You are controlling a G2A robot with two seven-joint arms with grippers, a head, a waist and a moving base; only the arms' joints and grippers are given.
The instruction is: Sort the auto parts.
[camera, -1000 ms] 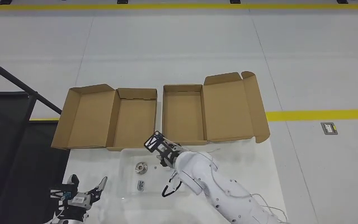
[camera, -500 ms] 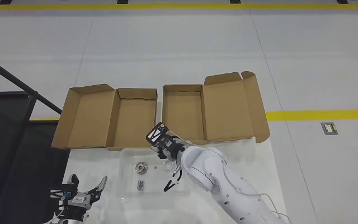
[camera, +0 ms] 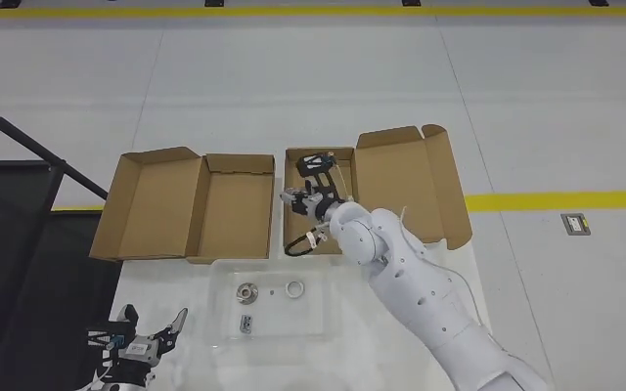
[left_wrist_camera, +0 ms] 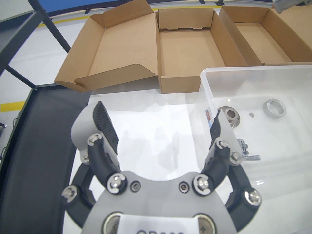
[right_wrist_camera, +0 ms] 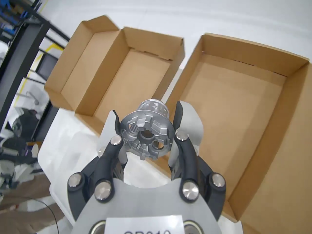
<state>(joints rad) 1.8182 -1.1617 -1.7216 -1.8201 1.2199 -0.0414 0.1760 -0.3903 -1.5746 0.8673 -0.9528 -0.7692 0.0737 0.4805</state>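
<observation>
Saw a pale grey floor (camera: 293, 78) with yellow lines behind, and in front of it a white surface (camera: 166, 293). Found on the far part of this surface two open brown cardboard boxes side by side, almost touching: the left box (camera: 235, 210) with its lid folded out to the left, the right box (camera: 401, 191) with its lid folded out to the right. Noted a clear plastic bin (camera: 313, 318) just before the boxes, nearer to the robot.

Counted four pieces on the bottom of the bin: a round flanged hub of silver metal (camera: 246, 290), a plain silver ring (camera: 294, 287) beside it but apart from it, a tiny grey piece between the two, and a small silver bracket with a bolt (camera: 245, 324) nearer to the robot than the hub.

Found the right gripper (camera: 311, 186) above the tray of the right box, close to the wall on the side of the left box. Saw its fingers (right_wrist_camera: 178, 115) pinching a grey round metal part with cut-outs and a central hole (right_wrist_camera: 146, 135), one finger on each side of the rim, the part held off the cardboard floor.

Found the left gripper (left_wrist_camera: 158, 112) well above the white surface, left of the bin, near the front edge. Saw its fingers spread wide apart. Noted a black metal frame (camera: 39, 161) at the left of the surface.
</observation>
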